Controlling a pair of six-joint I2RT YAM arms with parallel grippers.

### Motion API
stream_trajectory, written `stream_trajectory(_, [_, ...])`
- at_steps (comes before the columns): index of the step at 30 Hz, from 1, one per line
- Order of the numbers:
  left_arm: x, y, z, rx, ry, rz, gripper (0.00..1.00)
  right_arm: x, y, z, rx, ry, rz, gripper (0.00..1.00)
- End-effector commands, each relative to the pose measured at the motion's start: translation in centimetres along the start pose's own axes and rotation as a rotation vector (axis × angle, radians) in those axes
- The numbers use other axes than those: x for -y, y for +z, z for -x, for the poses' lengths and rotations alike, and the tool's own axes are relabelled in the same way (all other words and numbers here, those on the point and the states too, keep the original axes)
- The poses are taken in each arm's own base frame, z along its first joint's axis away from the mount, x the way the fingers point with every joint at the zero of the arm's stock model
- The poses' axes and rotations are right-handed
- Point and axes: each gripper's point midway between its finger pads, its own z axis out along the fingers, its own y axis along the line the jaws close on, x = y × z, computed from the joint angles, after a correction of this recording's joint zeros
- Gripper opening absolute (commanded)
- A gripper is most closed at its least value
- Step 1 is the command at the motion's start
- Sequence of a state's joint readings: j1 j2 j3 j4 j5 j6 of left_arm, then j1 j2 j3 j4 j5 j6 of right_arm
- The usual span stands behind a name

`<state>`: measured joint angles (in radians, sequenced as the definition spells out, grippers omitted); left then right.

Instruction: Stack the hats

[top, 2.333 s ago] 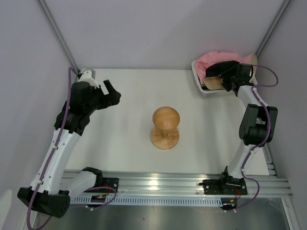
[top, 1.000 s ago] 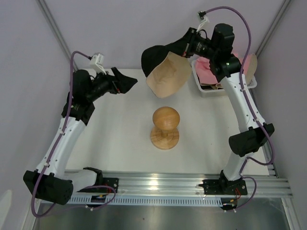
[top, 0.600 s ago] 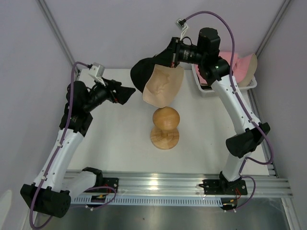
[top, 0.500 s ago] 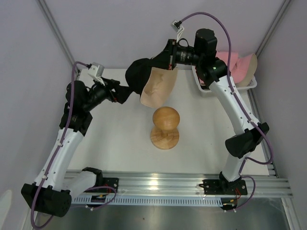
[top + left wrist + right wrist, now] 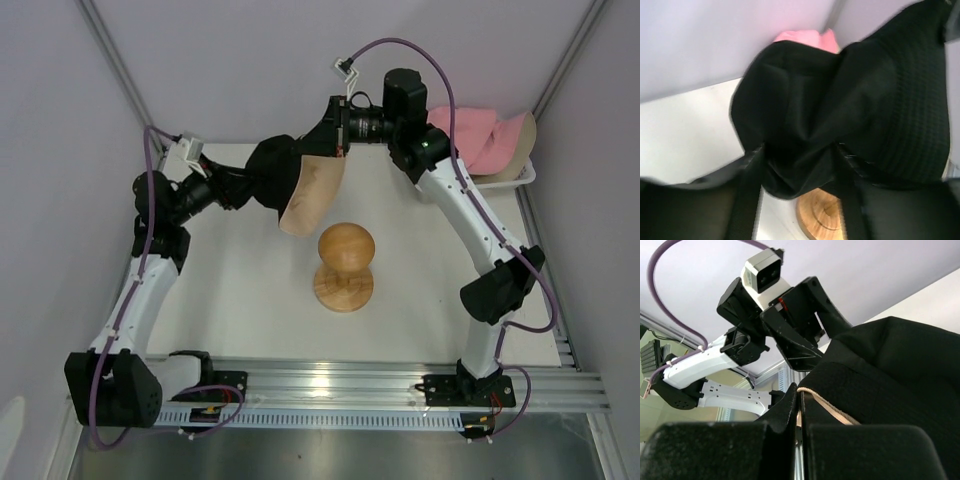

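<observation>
A black hat [image 5: 275, 168] with a beige inside [image 5: 312, 195] hangs in the air above the table's back middle, just left of the wooden stand. My right gripper [image 5: 337, 138] is shut on its brim, and the beige edge shows pinched between the fingers [image 5: 790, 405]. My left gripper [image 5: 250, 185] reaches in from the left. Its jaws stand on either side of the hat's black crown [image 5: 805, 125], with bunched fabric filling the gap between them. A pink hat [image 5: 480, 140] lies over the basket at the back right, and it also shows in the left wrist view [image 5: 800, 36].
The wooden mushroom-shaped stand [image 5: 345, 265] is upright at the table's middle, with its base [image 5: 822, 215] below the hanging hat. The white basket [image 5: 518, 178] sits in the back right corner. The enclosure walls are close behind both arms.
My right gripper has carried the black hat left and higher, toward the left arm. My left gripper has moved right onto the crown and its jaws have narrowed around the fabric.
</observation>
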<state>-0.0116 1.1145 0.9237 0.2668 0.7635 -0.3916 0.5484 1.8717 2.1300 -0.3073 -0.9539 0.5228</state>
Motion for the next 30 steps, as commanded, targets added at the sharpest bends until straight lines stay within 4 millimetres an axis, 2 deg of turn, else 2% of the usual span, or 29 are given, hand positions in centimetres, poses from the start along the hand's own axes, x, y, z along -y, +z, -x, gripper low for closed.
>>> stream_trajectory(1, [4.4, 0.1, 2.8, 0.048, 0.085, -0.263, 0.53, -1.8, 0.1, 0.4, 0.004, -0.054, 0.073, 0.00])
stream_trajectory(3, [4.2, 0.4, 2.2, 0.032, 0.050, -0.281, 0.41, -1.7, 0.3, 0.1, -0.004, -0.041, 0.081, 0.00])
stream_trajectory(5, [4.3, 0.5, 2.2, 0.019, 0.049, -0.295, 0.36, -1.5, 0.4, -0.1, -0.008, -0.041, 0.078, 0.00])
stream_trajectory(7, [3.9, 0.6, 2.0, 0.015, 0.058, -0.277, 0.08, -0.8, 0.5, -0.6, -0.017, -0.033, 0.050, 0.00])
stream_trajectory(8, [3.0, 0.7, 1.7, 0.008, 0.028, -0.220, 0.01, 0.0, 0.5, -0.5, -0.009, -0.051, 0.012, 0.00])
stream_trajectory(10, [2.8, 0.4, 2.6, 0.023, 0.092, -0.172, 0.01, 1.0, 0.4, -1.1, -0.022, -0.034, -0.036, 0.00])
stream_trajectory(11, [2.3, 0.1, 1.8, -0.017, 0.065, -0.130, 0.01, 1.6, 0.5, -1.2, -0.019, -0.038, -0.068, 0.00])
stream_trajectory(12, [1.8, -0.2, 2.2, -0.013, 0.127, -0.083, 0.01, 2.1, 0.4, -1.3, -0.020, -0.034, -0.091, 0.00])
stream_trajectory(13, [2.8, -0.9, 4.0, 0.013, 0.186, -0.070, 0.01, 2.6, 0.2, -1.9, -0.035, -0.012, -0.120, 0.00])
stream_trajectory(14, [3.1, -1.5, 4.5, 0.013, 0.218, -0.049, 0.01, 3.1, 0.0, -1.9, -0.030, -0.016, -0.156, 0.00])
stream_trajectory(15, [2.6, -2.1, 4.0, -0.018, 0.252, -0.005, 0.01, 3.5, -0.2, -2.4, -0.042, 0.008, -0.186, 0.00])
stream_trajectory(16, [4.3, -3.0, 6.6, 0.017, 0.320, -0.005, 0.01, 4.3, -0.4, -2.8, -0.044, 0.022, -0.226, 0.00])
stream_trajectory(17, [4.7, -3.4, 6.6, 0.003, 0.336, -0.002, 0.01, 4.6, -0.6, -3.1, -0.048, 0.031, -0.250, 0.00])
stream_trajectory(18, [5.0, -3.8, 5.8, -0.039, 0.348, -0.007, 0.01, 4.4, -1.2, -3.2, -0.044, 0.027, -0.273, 0.00])
stream_trajectory(19, [6.4, -4.2, 6.5, -0.032, 0.379, -0.029, 0.01, 5.2, -1.5, -4.5, -0.066, 0.059, -0.313, 0.00])
stream_trajectory(20, [7.0, -4.4, 6.2, -0.039, 0.415, -0.044, 0.01, 6.3, -2.2, -4.6, -0.051, 0.064, -0.390, 0.00])
stream_trajectory(21, [8.4, -4.3, 5.5, -0.055, 0.417, -0.084, 0.01, 5.6, -3.2, -4.5, -0.033, 0.058, -0.424, 0.00])
stream_trajectory(22, [9.0, -4.5, 5.4, -0.048, 0.435, -0.081, 0.01, 7.1, -4.1, -5.6, -0.030, 0.079, -0.511, 0.00])
stream_trajectory(23, [9.6, -4.5, 5.2, -0.048, 0.459, -0.089, 0.01, 7.3, -4.8, -5.9, -0.022, 0.085, -0.552, 0.00])
stream_trajectory(24, [11.3, -4.2, 4.6, -0.055, 0.462, -0.141, 0.01, 6.3, -5.9, -5.7, -0.005, 0.080, -0.575, 0.00])
stream_trajectory(25, [11.7, -4.1, 4.0, -0.071, 0.457, -0.141, 0.01, 6.5, -6.7, -5.8, 0.011, 0.083, -0.620, 0.00])
stream_trajectory(26, [13.2, -3.9, 3.3, -0.084, 0.450, -0.186, 0.01, 6.9, -7.3, -7.1, -0.004, 0.105, -0.649, 0.00])
stream_trajectory(27, [13.6, -3.8, 2.6, -0.097, 0.443, -0.197, 0.01, 5.7, -8.3, -6.9, 0.022, 0.096, -0.656, 0.00])
stream_trajectory(28, [13.9, -3.6, 1.9, -0.116, 0.432, -0.205, 0.01, 5.3, -8.8, -7.1, 0.036, 0.110, -0.671, 0.00])
stream_trajectory(29, [13.7, -3.4, 1.7, -0.122, 0.434, -0.174, 0.01, 5.2, -9.5, -7.3, 0.052, 0.114, -0.695, 0.00])
stream_trajectory(30, [14.6, -3.2, 0.7, -0.139, 0.432, -0.198, 0.01, 5.6, -10.0, -8.5, 0.046, 0.134, -0.718, 0.00])
